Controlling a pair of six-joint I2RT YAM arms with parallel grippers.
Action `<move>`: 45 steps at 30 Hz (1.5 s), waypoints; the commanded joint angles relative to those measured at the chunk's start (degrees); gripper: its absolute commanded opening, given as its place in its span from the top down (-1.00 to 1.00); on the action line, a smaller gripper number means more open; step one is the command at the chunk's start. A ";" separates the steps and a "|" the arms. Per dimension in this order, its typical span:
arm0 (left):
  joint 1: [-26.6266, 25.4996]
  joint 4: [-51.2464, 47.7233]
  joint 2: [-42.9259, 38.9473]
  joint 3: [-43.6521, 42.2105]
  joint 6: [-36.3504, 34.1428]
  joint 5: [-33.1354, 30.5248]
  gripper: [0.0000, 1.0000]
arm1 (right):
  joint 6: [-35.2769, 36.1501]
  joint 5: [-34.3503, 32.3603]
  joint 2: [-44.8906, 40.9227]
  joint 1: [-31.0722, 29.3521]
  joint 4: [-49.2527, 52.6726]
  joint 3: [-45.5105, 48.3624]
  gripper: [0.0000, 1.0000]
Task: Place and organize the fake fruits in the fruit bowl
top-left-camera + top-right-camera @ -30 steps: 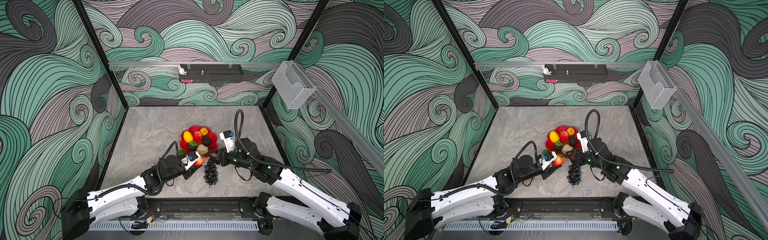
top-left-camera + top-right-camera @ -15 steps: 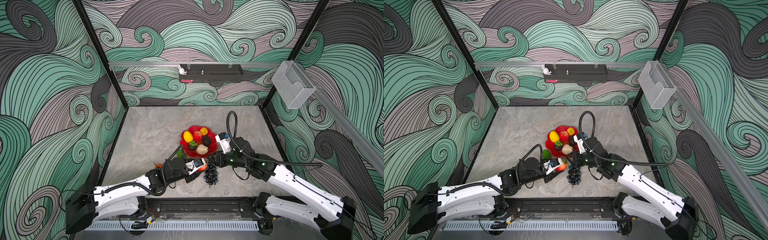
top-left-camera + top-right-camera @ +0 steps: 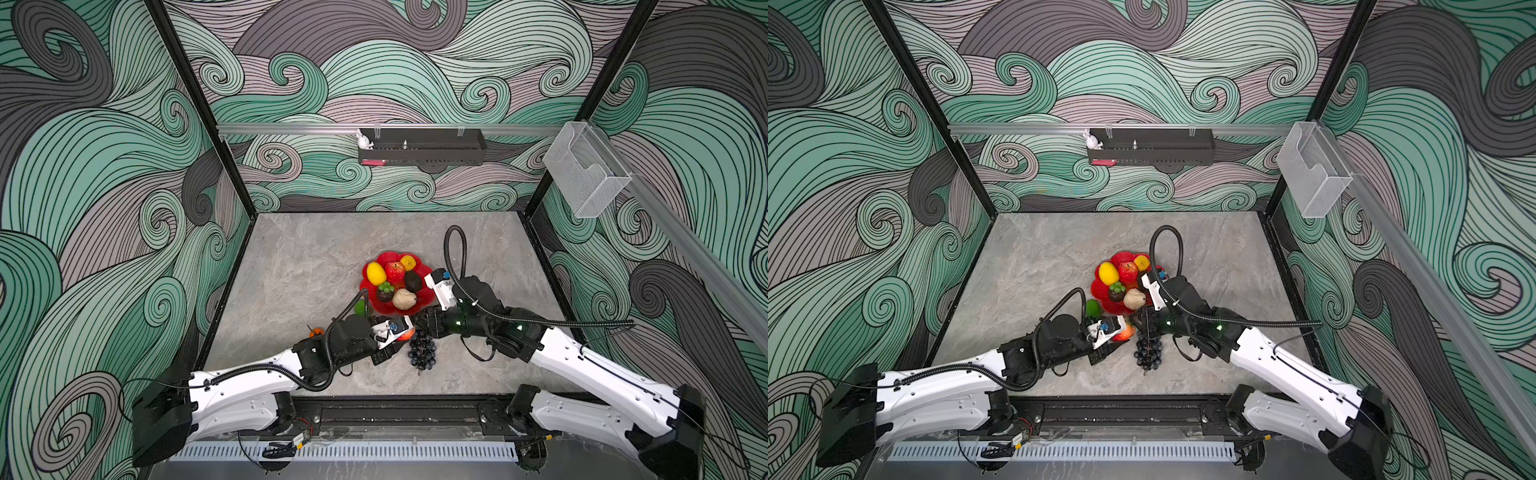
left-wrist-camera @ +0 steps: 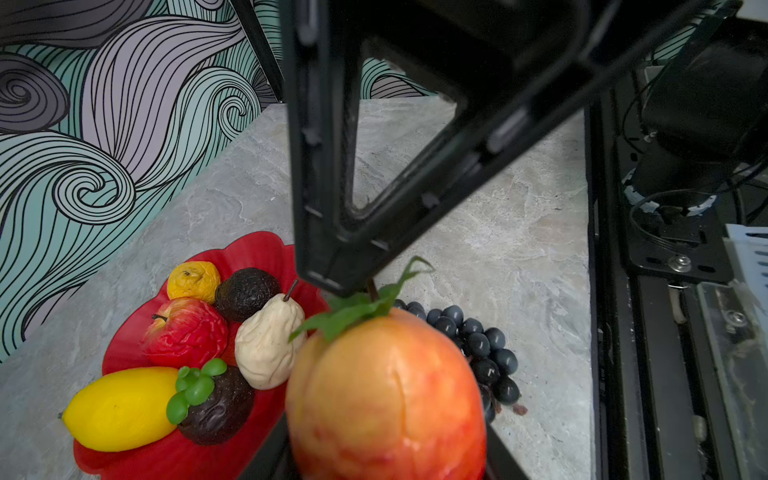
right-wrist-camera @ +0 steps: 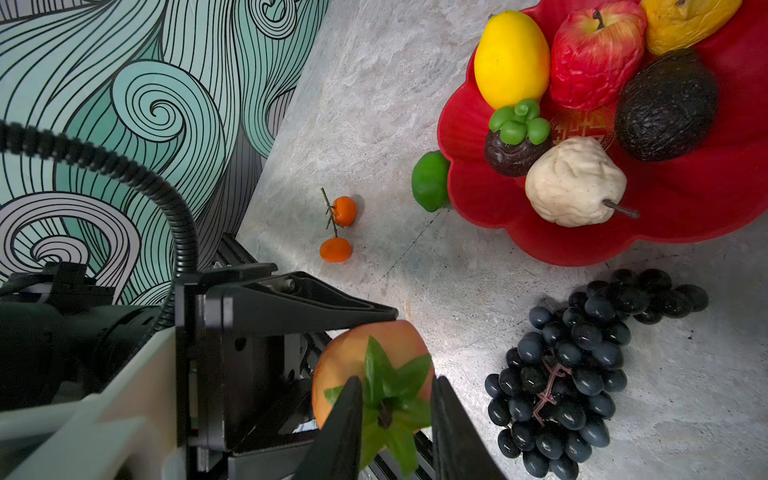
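Observation:
My left gripper is shut on an orange-red peach-like fruit, held well above the table between the red fruit bowl and the dark grape bunch. My right gripper is partly open; its fingers flank the fruit's green leaves, and the stem is untouched in the gap. The bowl holds a lemon, apple, avocado, cream pear and others. A lime touches the bowl's rim.
Two small oranges on a twig lie near the left wall. A black wall tray hangs at the back and a clear holder on the right wall. The black front rail runs just behind both arms.
My left gripper held the peach-like fruit almost still, next to the grapes. My right gripper came from beside the bowl to the fruit's leafy top, and its jaws narrowed.

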State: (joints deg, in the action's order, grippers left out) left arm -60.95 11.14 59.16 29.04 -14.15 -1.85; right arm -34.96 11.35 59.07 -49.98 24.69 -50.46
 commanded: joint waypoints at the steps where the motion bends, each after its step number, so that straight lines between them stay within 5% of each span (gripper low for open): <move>1: -0.49 0.39 0.08 2.08 -0.57 -0.53 0.19 | -0.06 -1.39 0.13 -0.76 1.15 -0.17 0.43; 23: -0.48 1.09 0.52 1.98 0.43 -2.70 0.08 | 1.82 -4.24 1.46 -2.64 2.96 -2.05 0.83; 28: -0.44 1.47 -0.06 1.62 2.99 -5.92 -0.13 | 2.13 -4.48 1.71 -2.58 3.42 -2.87 0.87; 35: -0.36 1.62 -1.65 0.85 7.38 -13.32 -0.70 | 3.67 -6.75 2.62 -0.32 5.18 -4.56 0.94; 45: -0.05 2.14 -6.07 -1.91 9.10 -18.03 -0.79 | 13.22 -15.86 5.98 5.06 8.01 -8.01 0.95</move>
State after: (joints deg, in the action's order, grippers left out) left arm -61.25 12.12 54.76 27.94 -6.22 -16.27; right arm -26.44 -0.40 64.12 -46.65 31.14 -56.55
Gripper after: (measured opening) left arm 0.893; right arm 0.060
